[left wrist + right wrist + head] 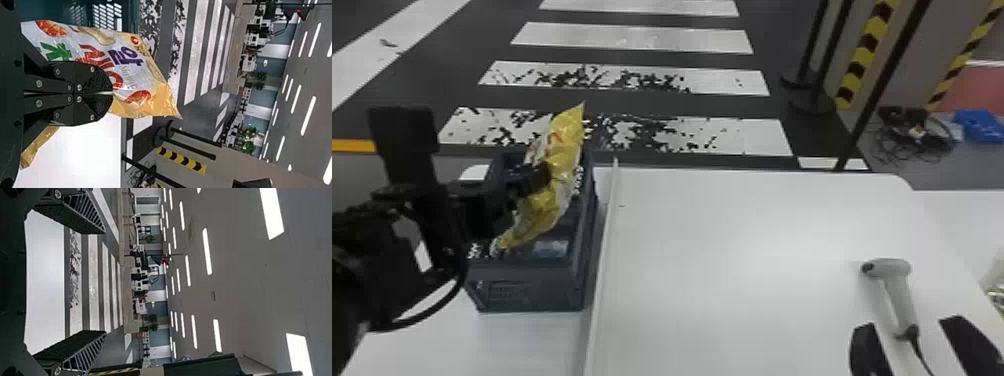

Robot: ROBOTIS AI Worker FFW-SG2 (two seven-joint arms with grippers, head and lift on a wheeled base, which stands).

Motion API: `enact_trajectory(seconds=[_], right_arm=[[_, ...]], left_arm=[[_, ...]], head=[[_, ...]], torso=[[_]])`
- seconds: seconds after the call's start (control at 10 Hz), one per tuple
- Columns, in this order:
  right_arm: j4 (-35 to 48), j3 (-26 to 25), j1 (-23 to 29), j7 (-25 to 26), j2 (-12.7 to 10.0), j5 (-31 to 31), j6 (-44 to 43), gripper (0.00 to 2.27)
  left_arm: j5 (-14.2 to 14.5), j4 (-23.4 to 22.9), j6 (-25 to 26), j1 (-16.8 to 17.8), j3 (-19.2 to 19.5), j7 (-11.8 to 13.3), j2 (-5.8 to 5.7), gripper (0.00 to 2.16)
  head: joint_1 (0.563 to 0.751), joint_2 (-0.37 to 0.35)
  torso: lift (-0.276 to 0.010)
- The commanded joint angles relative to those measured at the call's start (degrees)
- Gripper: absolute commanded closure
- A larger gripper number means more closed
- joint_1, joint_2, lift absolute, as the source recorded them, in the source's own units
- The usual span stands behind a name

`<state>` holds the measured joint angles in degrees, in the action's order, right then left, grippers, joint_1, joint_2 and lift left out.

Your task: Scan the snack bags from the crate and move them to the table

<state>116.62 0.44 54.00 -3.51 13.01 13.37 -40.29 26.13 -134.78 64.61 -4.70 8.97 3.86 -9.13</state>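
Observation:
Over the dark blue-grey crate (527,285) at the left, my left gripper (544,177) is shut on a yellow snack bag (564,145), which is held tilted above the rim. In the left wrist view the closed left gripper (111,93) pinches the white-and-yellow snack bag (137,78), its printed face showing. The white scanner (899,295) lies on the table (732,250) at the right. At the lower right of the head view, my right gripper (914,327) stands open, its fingers on either side of the scanner's cable end; the right wrist view has the open right gripper (103,282) too.
A raised white strip (604,250) runs along the table beside the crate. Black posts (877,90) on round bases and a coil of cables (912,135) are on the floor beyond the table's right side. Part of a bag (997,295) shows at the right edge.

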Motion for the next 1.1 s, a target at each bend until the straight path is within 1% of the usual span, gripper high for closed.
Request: enact_trajectory(seconds=[0.0, 0.2, 0.4, 0.7, 0.8, 1.0], right_arm=[[0.01, 0.09, -0.12, 0.0, 0.0, -0.01, 0.0, 0.09], [0.01, 0.0, -0.03, 0.0, -0.09, 0.08, -0.35, 0.09], [-0.07, -0.09, 0.23, 0.0, -0.17, 0.17, -1.23, 0.09], [-0.07, 0.0, 0.58, 0.0, -0.44, 0.52, -2.64, 0.09], [-0.25, 0.0, 0.76, 0.0, -0.44, 0.52, -3.52, 0.09], [-0.51, 0.0, 0.76, 0.0, -0.7, 0.69, -4.22, 0.09]], left_arm=[[0.24, -1.62, 0.75, -0.14, -1.41, 0.09, 0.43, 2.13], [1.2, -2.5, 1.45, 0.48, -3.79, 0.36, 1.22, 2.13], [0.94, -2.68, 2.33, 1.44, -7.13, 0.18, 1.57, 2.13], [-1.61, -3.73, 4.26, 3.46, -13.81, -0.78, 1.75, 2.13], [-2.58, -3.56, 4.44, 3.55, -15.83, -0.78, 2.01, 2.13], [-5.48, -2.94, 4.61, 4.34, -21.54, -0.7, 2.45, 2.13]], head=[[0.695, -0.039], [0.695, -0.076], [0.695, -0.114], [0.695, -0.197], [0.695, -0.208], [0.695, -0.26]], torso=[[-0.095], [-0.095], [-0.095], [-0.095], [-0.095], [-0.095]])
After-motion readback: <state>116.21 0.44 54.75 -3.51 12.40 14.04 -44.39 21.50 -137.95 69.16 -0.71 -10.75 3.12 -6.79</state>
